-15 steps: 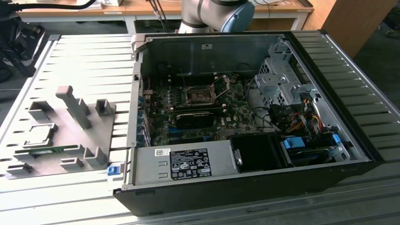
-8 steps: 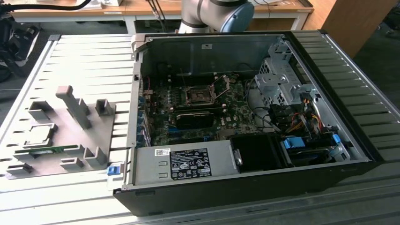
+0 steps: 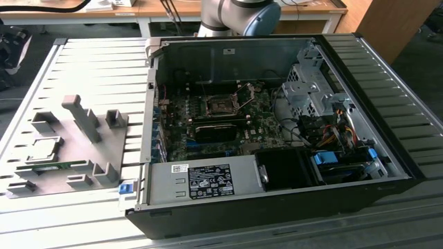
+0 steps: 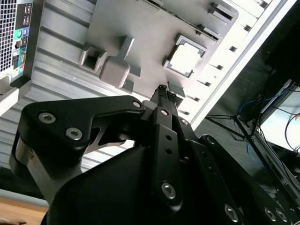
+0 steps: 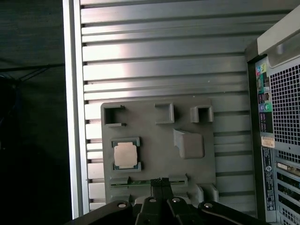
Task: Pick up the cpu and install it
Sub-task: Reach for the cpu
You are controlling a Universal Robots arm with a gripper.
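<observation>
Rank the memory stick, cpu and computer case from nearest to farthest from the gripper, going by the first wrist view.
1. memory stick, right by the gripper.
2. cpu, seated in its pocket on the fixture.
3. computer case, beyond the fixture's edge.

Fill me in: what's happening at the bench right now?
The arm's gripper, shut and holding nothing, hovers above the grey fixture plate that lies beside the open computer case. The cpu sits in its square holder on that plate, not yet picked up. In both wrist views the gripper is off to one side of the cpu and not touching it.
</observation>
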